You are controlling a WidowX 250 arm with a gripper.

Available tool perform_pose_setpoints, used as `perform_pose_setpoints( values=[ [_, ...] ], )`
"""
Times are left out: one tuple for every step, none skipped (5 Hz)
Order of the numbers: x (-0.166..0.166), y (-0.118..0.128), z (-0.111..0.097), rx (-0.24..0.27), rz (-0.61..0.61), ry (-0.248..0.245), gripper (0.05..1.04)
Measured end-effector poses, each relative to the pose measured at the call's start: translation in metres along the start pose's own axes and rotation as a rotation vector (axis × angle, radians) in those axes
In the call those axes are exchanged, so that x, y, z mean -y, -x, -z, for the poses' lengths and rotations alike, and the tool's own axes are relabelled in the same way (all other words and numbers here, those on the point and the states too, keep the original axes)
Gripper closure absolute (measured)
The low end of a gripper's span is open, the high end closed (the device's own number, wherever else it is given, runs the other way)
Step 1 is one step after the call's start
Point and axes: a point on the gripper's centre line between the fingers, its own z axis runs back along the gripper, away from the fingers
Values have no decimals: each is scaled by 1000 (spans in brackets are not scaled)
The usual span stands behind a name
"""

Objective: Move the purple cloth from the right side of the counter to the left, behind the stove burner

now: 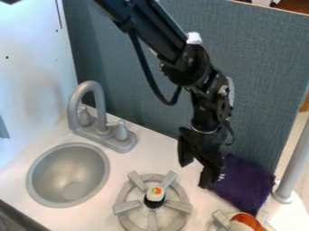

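Observation:
The gripper (196,174) hangs low over the white counter, to the right of the sink, with its two fingers spread and nothing visible between them. Its right finger is at the left edge of a dark purple cloth (244,182), which lies against the back panel; whether they touch, I cannot tell. Lower left of the gripper, a small white object with an orange and green mark (156,194) sits at the middle of a grey stove burner (127,206). An orange and white object (246,221) rests on a second burner at the bottom edge.
A round grey sink (68,175) is at the left, with a grey faucet (100,101) and its two handles behind it. The blue-grey panel (151,108) rises along the counter's back. A grey post (294,167) stands at the right edge.

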Motion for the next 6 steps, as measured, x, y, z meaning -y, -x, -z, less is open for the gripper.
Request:
perform_pose_setpoints(
  values=[
    [3, -15, 10, 85, -107, 19, 83],
    [5, -32, 12, 175, -217, 16, 83],
    [11, -44, 22, 191, -263, 47, 83],
    [14, -54, 30, 174, -263, 74, 83],
    [13, -64, 39, 172, -262, 78, 83],
    [14, -74, 48, 149, -258, 93, 83]
  ],
)
